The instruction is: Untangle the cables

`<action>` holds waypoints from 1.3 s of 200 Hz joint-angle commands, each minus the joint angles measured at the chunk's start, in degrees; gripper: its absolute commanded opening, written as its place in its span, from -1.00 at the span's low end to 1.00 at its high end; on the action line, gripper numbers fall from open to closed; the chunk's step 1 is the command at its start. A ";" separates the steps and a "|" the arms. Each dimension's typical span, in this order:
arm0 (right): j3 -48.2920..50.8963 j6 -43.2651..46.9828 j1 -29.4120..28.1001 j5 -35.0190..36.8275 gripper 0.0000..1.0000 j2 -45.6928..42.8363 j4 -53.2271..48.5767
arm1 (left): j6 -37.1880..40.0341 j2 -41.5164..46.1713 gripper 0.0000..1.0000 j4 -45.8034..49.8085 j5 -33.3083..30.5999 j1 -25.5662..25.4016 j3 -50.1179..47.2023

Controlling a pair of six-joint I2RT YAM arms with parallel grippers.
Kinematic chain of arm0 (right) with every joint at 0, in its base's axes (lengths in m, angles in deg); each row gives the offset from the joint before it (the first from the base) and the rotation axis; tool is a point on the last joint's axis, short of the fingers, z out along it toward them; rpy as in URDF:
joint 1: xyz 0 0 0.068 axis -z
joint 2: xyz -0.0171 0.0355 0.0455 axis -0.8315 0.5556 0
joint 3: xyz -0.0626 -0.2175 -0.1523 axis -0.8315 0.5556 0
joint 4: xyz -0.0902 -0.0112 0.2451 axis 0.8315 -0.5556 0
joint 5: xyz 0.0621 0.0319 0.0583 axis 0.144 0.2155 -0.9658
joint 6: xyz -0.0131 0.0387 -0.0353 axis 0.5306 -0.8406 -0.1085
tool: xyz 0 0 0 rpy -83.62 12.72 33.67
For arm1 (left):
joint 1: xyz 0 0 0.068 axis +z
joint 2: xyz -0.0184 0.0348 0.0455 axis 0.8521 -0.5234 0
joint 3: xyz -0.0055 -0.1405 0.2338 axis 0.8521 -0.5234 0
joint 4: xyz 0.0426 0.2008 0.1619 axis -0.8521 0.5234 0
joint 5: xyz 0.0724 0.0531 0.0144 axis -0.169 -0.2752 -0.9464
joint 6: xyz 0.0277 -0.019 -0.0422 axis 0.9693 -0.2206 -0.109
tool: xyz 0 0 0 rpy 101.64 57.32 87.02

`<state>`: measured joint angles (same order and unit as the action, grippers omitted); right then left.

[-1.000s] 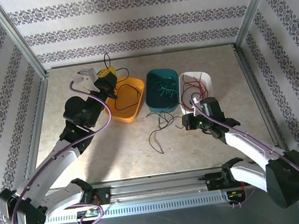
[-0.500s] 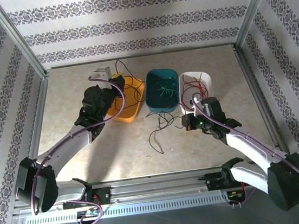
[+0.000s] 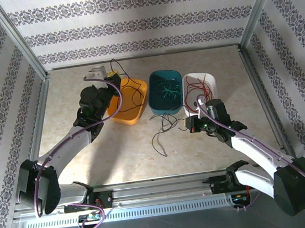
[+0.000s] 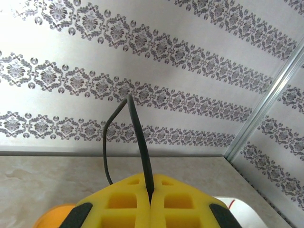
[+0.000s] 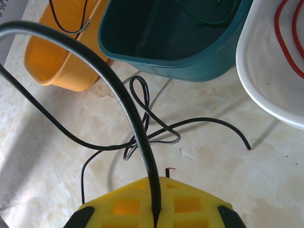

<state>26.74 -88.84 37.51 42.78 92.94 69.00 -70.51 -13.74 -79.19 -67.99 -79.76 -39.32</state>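
Observation:
Black cables (image 3: pixel 162 128) lie tangled on the table in front of the trays. My right gripper (image 3: pixel 189 124) sits just right of the tangle, shut on one black cable (image 5: pixel 118 85) that arches away from the fingertips (image 5: pixel 156 209) over the knot (image 5: pixel 142 123). My left gripper (image 3: pixel 113 76) is raised over the back edge of the orange tray (image 3: pixel 125 117), shut on another black cable (image 4: pixel 137 128) that loops upward out of the closed jaws (image 4: pixel 150 199) and hangs into that tray. Green cables (image 3: pixel 166 93) lie in the teal tray (image 3: pixel 160 108), red ones (image 3: pixel 197 92) in the white tray (image 3: pixel 210 76).
The three trays stand side by side at the back middle of the marbled table. Metal frame posts and patterned walls close in the back and both sides. Bare tabletop stretches left of the orange tray and along the front by the arm bases.
The left arm has lowered its gripper over the orange tray, carrying its black cable along. The right arm has barely moved.

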 commanded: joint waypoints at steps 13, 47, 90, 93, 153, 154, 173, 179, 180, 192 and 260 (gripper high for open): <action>-0.89 0.48 0.10 0.86 -1.00 -1.29 -1.04 | 1.02 -0.85 -1.00 -2.43 1.83 2.05 2.48; -1.19 0.47 0.08 1.42 -1.00 -2.17 -1.81 | 0.34 -4.09 -1.00 -1.33 3.80 2.35 2.84; -3.81 1.53 -0.29 3.04 -1.00 -4.37 -5.01 | -5.33 -7.44 -1.00 1.41 4.68 2.26 -1.40; -4.05 1.50 -0.37 3.17 -1.00 -4.66 -5.17 | -5.63 -7.61 -1.00 2.00 4.76 2.26 -1.62; -14.84 2.99 -4.20 6.97 -1.00 -8.31 -9.07 | -9.51 -12.69 -1.00 12.09 4.40 2.16 -2.02; -14.96 3.00 -4.29 7.03 -1.00 -8.31 -9.12 | -9.51 -12.74 -0.99 12.28 4.35 2.16 -1.96; -19.81 3.62 -6.04 7.95 -1.00 -7.95 -9.63 | -8.86 -14.46 -0.49 15.55 3.42 2.12 -0.02; -21.53 4.06 -6.78 8.28 -1.00 -7.60 -9.75 | -8.59 -14.78 -0.32 16.37 2.97 1.96 0.59; -21.82 4.15 -6.89 8.35 -1.00 -7.52 -9.82 | -8.52 -14.84 -0.28 16.44 2.85 1.97 0.70; -25.46 5.13 -8.44 9.38 -1.00 -6.56 -10.06 | -7.84 -15.11 0.00 16.60 2.66 1.90 1.61; -42.76 5.39 -13.86 15.57 -1.00 11.06 -9.86 | -7.37 -3.28 0.89 15.91 -5.09 1.50 4.32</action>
<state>-12.12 -83.88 24.79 54.85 97.29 59.75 -77.30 -25.07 -63.06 -66.90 -78.25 -36.61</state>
